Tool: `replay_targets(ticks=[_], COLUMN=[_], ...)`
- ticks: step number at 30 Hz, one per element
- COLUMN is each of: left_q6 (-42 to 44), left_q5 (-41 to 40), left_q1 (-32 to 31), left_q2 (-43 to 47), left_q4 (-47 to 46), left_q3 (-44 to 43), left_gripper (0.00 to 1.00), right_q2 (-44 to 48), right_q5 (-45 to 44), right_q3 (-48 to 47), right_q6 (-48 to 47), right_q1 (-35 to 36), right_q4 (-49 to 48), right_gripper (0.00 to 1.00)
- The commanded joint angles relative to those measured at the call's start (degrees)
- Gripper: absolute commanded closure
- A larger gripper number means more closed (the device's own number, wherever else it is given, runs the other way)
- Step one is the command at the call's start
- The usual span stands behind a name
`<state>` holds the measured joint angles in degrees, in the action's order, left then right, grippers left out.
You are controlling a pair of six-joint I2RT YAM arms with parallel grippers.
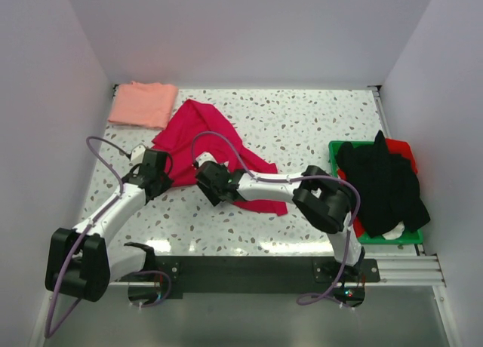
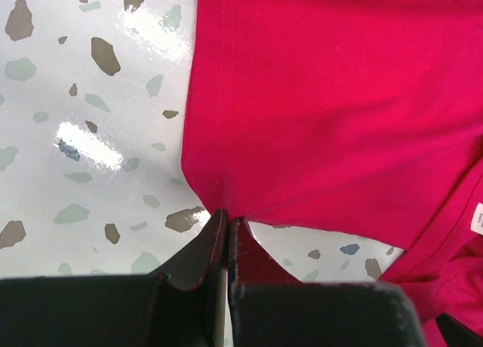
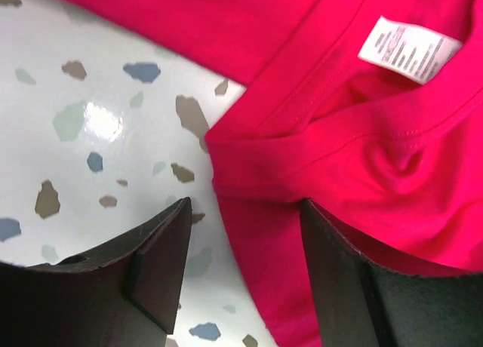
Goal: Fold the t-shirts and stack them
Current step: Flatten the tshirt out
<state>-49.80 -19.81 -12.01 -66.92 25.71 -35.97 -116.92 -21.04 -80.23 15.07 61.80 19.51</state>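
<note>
The crimson-red t-shirt (image 1: 198, 132) lies crumpled and partly spread in the middle-left of the table. Its collar and white label (image 3: 407, 49) show in the right wrist view. My left gripper (image 1: 164, 175) sits at the shirt's near-left edge. In the left wrist view it (image 2: 226, 215) is shut, pinching a corner of the red cloth (image 2: 332, 98). My right gripper (image 1: 205, 173) hovers over the shirt's near side. It (image 3: 245, 205) is open, its fingers straddling the red cloth's edge (image 3: 249, 211) just below the collar. The salmon-pink t-shirt (image 1: 142, 103) lies folded in the far-left corner.
A green tray (image 1: 392, 240) holding a heap of black garments (image 1: 385, 181) stands at the right edge of the table. White walls close in the table on three sides. Speckled tabletop (image 1: 302, 121) shows between the red shirt and the tray.
</note>
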Motion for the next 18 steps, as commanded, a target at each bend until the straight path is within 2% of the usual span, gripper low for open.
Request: replay_targets(ticks=[1,3,6,7,10,13,16,18], left_q6=[1.55,1.55,1.55,1.64,1.81,1.99,2.34,2.34], left_q5=[0.56,0.83,0.92,1.0,1.09,0.92,0.57,0.39], left_q1=[0.76,0.85,1.02,1.11,1.29,1.46,1.64,1.81], left_q2=[1.35,1.26,1.35,1.44,1.7,1.96,2.23,2.58], left_q4=[-2.51,-2.69,-2.69,-2.69,-2.51,-1.99,-1.46,-0.93], left_q3=[0.9,1.16,1.25,1.16,0.81,0.28,-0.33,-0.68], left_gripper=[1.0,1.0,1.0,1.0,1.0,1.0,1.0,1.0], right_q2=[-2.07,-2.52,-2.61,-2.61,-1.91,2.65,9.5,12.75], right_q5=[-3.75,-3.92,-5.32,-5.76,-6.38,-3.85,-0.16,1.7], right_q3=[-2.65,-2.74,-2.74,-3.26,-5.28,-6.17,-6.96,-8.27], right_q6=[-1.18,-0.66,-0.39,-0.39,0.05,0.4,0.49,0.31], right_q1=[-0.45,-0.36,-0.45,-0.71,-2.2,-4.22,-8.96,-14.5], right_q4=[-1.22,-1.14,-0.96,-0.09,3.5,6.15,7.64,9.92], right_gripper=[0.37,0.39,0.61,0.78,1.0,1.0,1.0,1.0])
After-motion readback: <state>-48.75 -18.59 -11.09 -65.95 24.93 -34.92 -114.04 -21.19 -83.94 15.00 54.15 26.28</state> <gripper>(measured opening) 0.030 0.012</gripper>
